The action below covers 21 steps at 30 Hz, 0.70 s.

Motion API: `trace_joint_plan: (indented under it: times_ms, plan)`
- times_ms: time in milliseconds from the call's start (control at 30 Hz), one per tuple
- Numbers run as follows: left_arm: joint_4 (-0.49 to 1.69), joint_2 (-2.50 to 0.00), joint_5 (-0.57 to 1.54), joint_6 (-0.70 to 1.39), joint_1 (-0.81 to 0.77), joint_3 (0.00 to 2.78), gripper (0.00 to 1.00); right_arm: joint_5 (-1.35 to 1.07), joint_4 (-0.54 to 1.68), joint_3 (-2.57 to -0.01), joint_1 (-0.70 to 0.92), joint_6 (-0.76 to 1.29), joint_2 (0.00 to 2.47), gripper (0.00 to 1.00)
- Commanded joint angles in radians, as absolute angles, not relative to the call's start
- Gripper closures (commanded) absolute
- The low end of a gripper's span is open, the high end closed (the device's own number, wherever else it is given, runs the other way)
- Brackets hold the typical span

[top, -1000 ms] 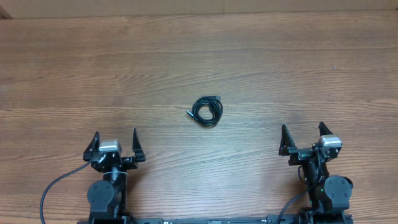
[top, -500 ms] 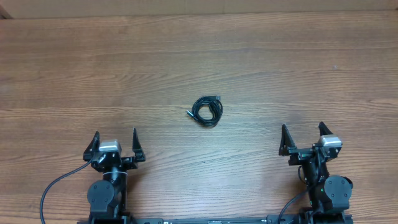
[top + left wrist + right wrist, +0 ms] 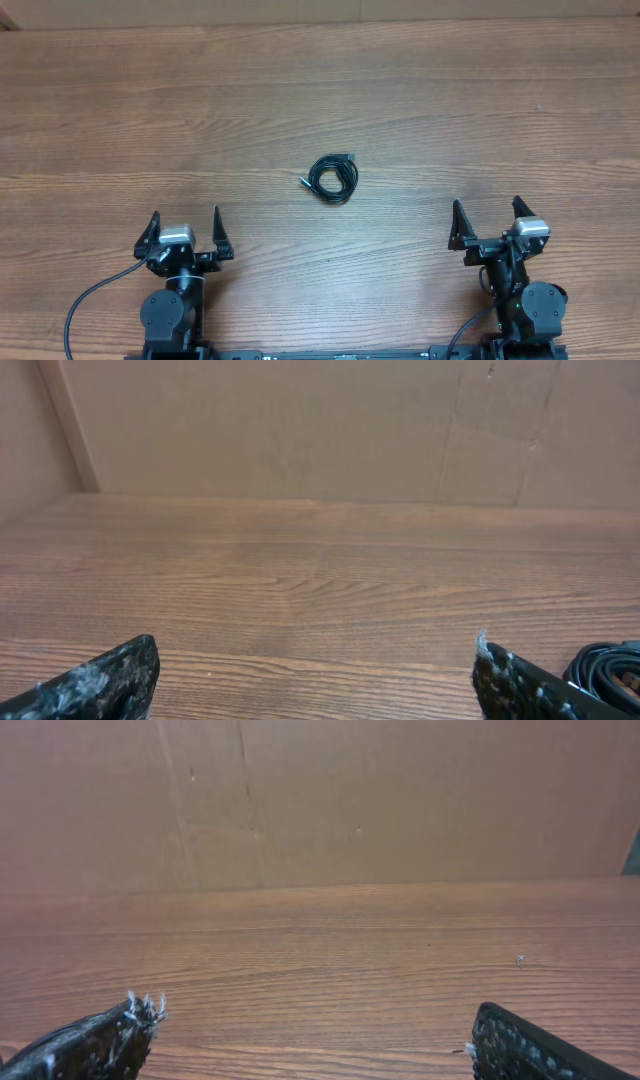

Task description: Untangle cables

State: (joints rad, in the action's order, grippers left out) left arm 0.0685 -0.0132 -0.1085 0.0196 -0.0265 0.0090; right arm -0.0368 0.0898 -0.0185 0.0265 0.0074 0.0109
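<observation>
The cables (image 3: 333, 179) lie as one small coiled black bundle near the middle of the wooden table, with a small plug end sticking out at its left. Part of the bundle shows at the lower right edge of the left wrist view (image 3: 606, 666). My left gripper (image 3: 186, 228) is open and empty at the near left, well short of the bundle. My right gripper (image 3: 485, 218) is open and empty at the near right. Both sets of fingertips show spread wide in the wrist views (image 3: 315, 670) (image 3: 315, 1035). The bundle is out of the right wrist view.
A brown cardboard wall (image 3: 300, 420) stands along the table's far edge (image 3: 400, 800). A thick black wire (image 3: 90, 300) loops from the left arm's base at the near edge. A tiny speck (image 3: 520, 960) lies on the wood at the right.
</observation>
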Motion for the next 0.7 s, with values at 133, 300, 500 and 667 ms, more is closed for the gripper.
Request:
trace_joint_plan:
  times_ms: [133, 300, 500, 667]
  plan:
    - [0.07, -0.006, -0.1, 0.026, -0.031, 0.005, 0.0, -0.027, 0.083, -0.009, 0.023, 0.012, 0.005, 0.0]
    - [0.048, -0.006, -0.029, 0.098, -0.031, 0.005, 0.0, -0.027, 0.083, -0.009, 0.023, 0.012, 0.005, 0.0]
    - [-0.188, -0.006, 0.458, 0.652, -0.033, 0.005, 0.0, -0.027, 0.083, -0.009, 0.023, 0.012, 0.005, 0.0]
    - [-0.463, -0.006, 0.403, 0.63, -0.032, 0.015, 0.0, -0.027, 0.083, -0.009, 0.023, 0.012, 0.005, 0.0]
